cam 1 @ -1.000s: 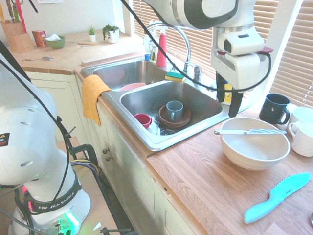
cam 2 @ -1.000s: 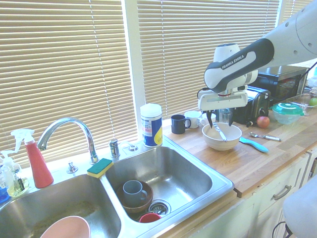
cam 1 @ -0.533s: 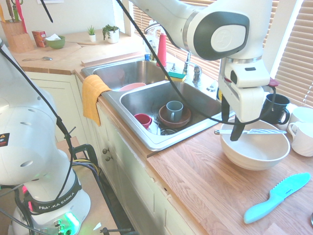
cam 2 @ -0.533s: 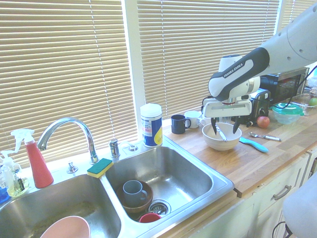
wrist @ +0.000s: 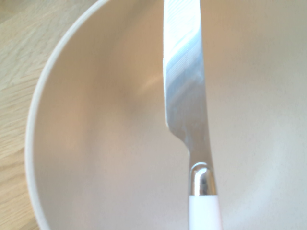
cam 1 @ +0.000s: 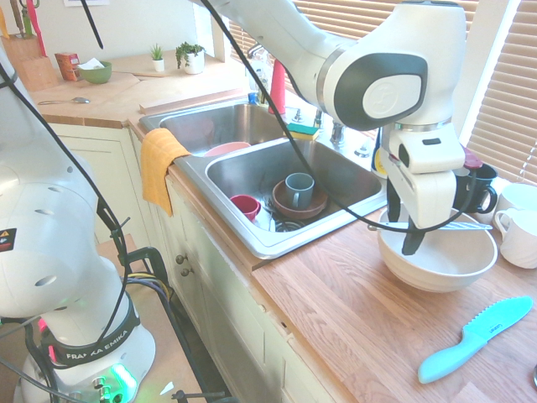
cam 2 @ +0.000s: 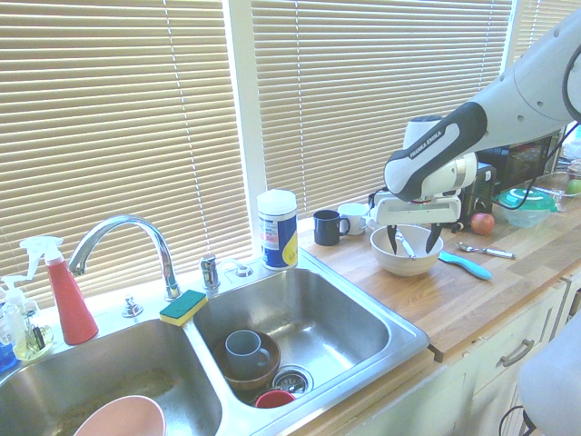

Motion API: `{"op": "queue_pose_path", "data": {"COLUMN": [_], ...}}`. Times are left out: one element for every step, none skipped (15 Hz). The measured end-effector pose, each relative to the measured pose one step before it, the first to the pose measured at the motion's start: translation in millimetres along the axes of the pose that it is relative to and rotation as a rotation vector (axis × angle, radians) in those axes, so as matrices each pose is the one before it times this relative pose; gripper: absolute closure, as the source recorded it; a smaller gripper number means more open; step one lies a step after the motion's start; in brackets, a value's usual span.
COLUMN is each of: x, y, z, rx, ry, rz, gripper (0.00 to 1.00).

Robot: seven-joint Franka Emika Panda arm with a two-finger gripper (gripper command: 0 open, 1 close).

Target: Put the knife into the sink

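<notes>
Gripper [cam 1: 409,235] over the bowl [cam 1: 436,267], jaws wide, nothing held, one finger either side of the knife [cam 1: 470,225]. Knife bridges the bowl's rim, on the counter right of the sink [cam 1: 260,239]. Risks: it's only perched, so an off-centre close could tip it into the bowl; fingers could also hit the rim and shove the bowl.
</notes>
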State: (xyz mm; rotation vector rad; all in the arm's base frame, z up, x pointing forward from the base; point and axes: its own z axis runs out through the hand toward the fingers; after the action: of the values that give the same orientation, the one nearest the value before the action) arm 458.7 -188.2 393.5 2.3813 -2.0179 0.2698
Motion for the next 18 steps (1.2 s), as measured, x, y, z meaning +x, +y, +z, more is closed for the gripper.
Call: {"op": "queue_pose_path", "data": {"x": [0.68,0.64,0.74,0.89,0.63,0.46,0.22,0.39,0.26,0.02,-0.03,-0.1,-0.22,-0.39,-0.47,-0.27,-0.02,0.03], "y": [0.29,0.33,0.35,0.32,0.26,0.27,0.14,0.25,0.15,-0.01,-0.02,-0.05,-0.14,-0.22,-0.23,-0.15,-0.04,0.02], "z": [0.4,0.03,-0.02,-0.11,-0.05,0.02,0.02,0.03,0.0,-0.02,0.0,0.0,-0.01,0.01,0.05,-0.01,-0.29,-0.51], "rx": [0.00086,0.0013,0.0017,0.00208,0.00115,0.00017,-0.00004,-0.00007,0.0,0.00004,-0.00005,-0.0002,-0.00003,0.0,-0.00008,0.00007,0.00058,0.00083], "ry": [-0.00106,-0.00163,-0.00149,-0.00078,-0.00024,-0.00004,-0.00001,-0.00001,0.00002,0.00003,0.0001,0.00016,0.00006,-0.00007,-0.00016,-0.00014,0.00024,0.00036], "rz": [0.00158,0.00128,0.0006,-0.00028,-0.00161,-0.00158,-0.00171,-0.00114,-0.00072,-0.0006,-0.0006,-0.00124,-0.00117,-0.00107,-0.00107,-0.00055,-0.00009,0.00002], "gripper": [1.0,1.0,1.0,1.0,1.0,1.0,1.0,1.0,1.0,1.0,1.0,1.0,1.0,1.0,1.0,1.0,1.0,1.0]}}
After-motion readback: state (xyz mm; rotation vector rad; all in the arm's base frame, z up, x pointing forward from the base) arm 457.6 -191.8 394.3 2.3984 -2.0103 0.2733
